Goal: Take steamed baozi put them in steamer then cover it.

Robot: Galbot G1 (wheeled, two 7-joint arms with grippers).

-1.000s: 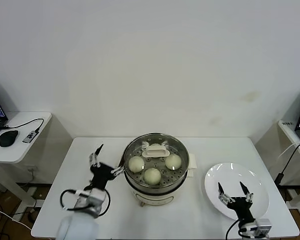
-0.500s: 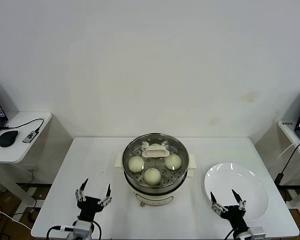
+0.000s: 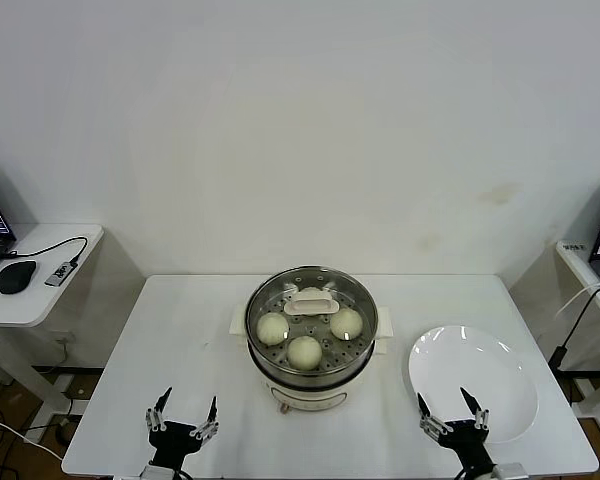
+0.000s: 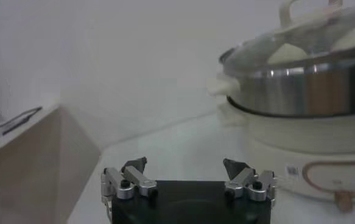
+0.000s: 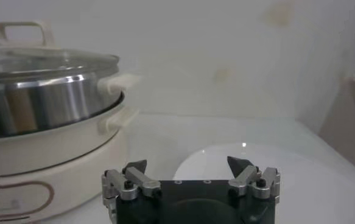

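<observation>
Left gripper [image 3: 183, 414]: at the near edge of the table [image 3: 200, 330], robot's left side. Jaws spread wide, nothing between them. Wrist view confirms: both fingertips [image 4: 134, 165] apart, bare air in the gap.

Right gripper [image 3: 451, 411]: at the near edge on the robot's right, jaws likewise spread wide and empty, fingertips just at the near rim of the white plate [image 3: 480, 370]. Plate bare.

Steamer [image 3: 312, 375]: centre of the table, between the two grippers and farther back from both, well apart from each. Steel basket sits on the cream pot base; a small side handle shows toward each gripper.

Cover [image 3: 310, 302]: seated on the steamer rim, level, cream bar handle uppermost. Neither gripper touches it.

Steamed baozi [image 3: 304, 351]: inside the steamer under the glass. Three seen plainly in the head view, toward the near half of the basket; a fourth is mostly hidden behind the handle. From the left wrist view two pale domes show through the glass above the steel wall.

Side table [image 3: 40, 285] with a mouse [image 3: 16, 276] stands to the robot's left, apart from the work.
</observation>
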